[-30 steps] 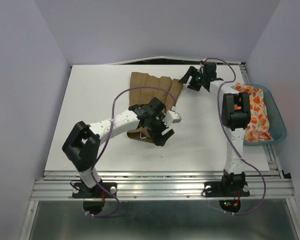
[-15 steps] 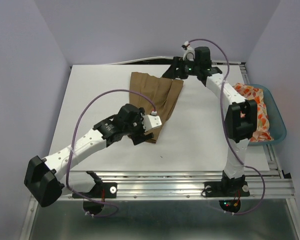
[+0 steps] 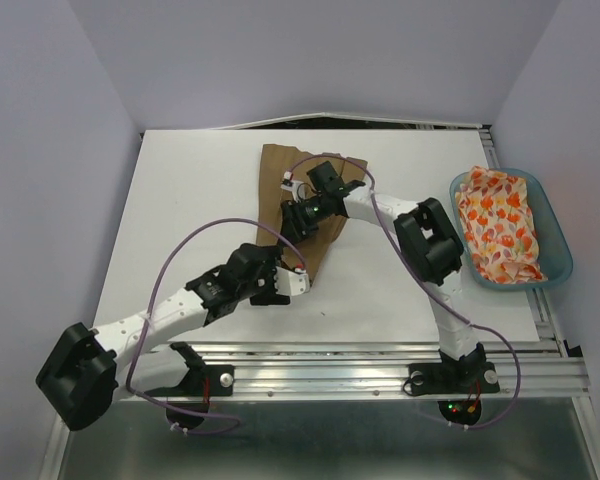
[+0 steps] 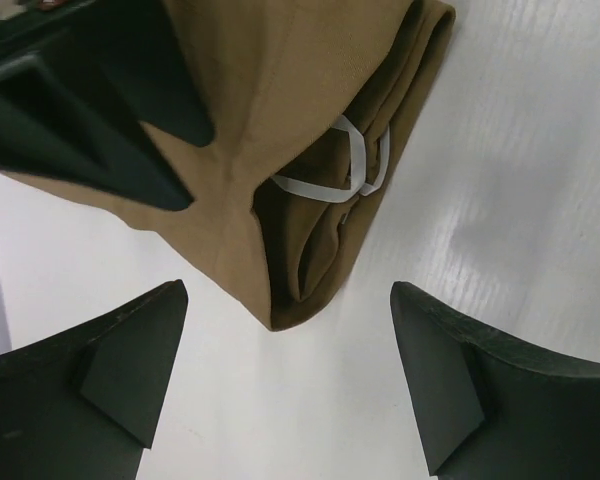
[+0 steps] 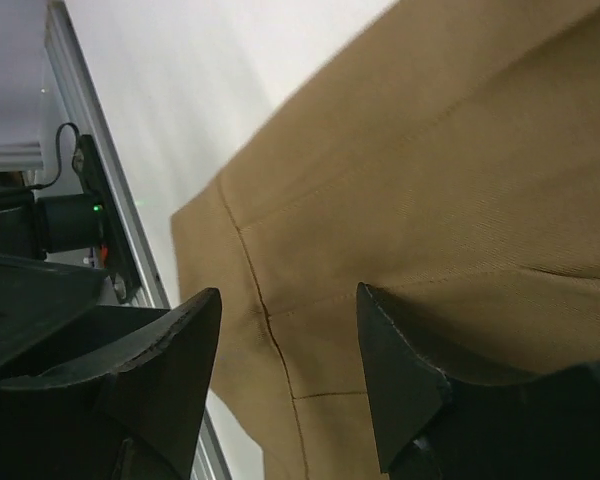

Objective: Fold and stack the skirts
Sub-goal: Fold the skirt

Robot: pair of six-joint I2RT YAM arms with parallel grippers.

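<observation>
Folding the plain tan-brown cloth skirt (image 4: 280,120) | my left gripper (image 4: 287,300) spread wide astride its near corner, holding nothing | my right gripper (image 5: 288,295) parted over its middle | I should pinch all layers.

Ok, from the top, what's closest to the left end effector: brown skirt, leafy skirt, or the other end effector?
1. Brown skirt: its tip sits right at the left end effector.
2. Right end effector: farther back, over that skirt.
3. Leafy skirt: far right, in the teal tub.
</observation>
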